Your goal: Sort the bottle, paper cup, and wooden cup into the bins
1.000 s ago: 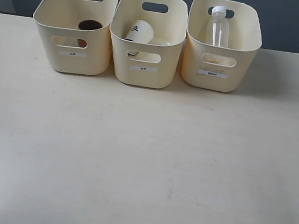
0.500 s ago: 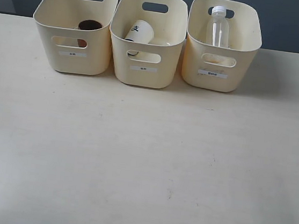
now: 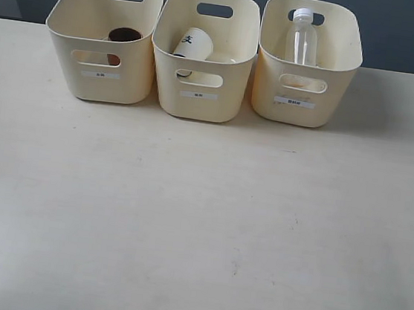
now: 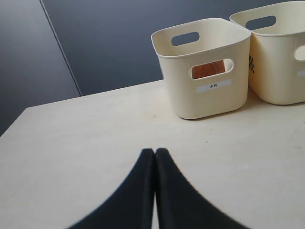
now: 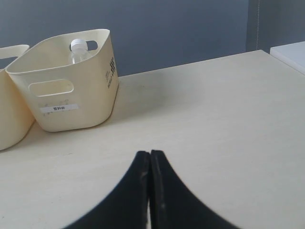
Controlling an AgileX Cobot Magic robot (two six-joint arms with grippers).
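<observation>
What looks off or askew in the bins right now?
Only the paper cup: it leans tilted in the middle bin rather than upright. The wooden cup sits in the left bin, the bottle upright in the right bin. Nothing spilled or damaged.

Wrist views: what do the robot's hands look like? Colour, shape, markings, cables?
Both alike: the left hand and right hand each show two smooth matte black fingers, broad at the base and curving to narrow tips. No markings, cables or sleeves visible. The exterior view shows neither arm.

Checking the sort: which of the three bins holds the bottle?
The right bin; the bottle stands inside, while the other bins hold cups.
</observation>
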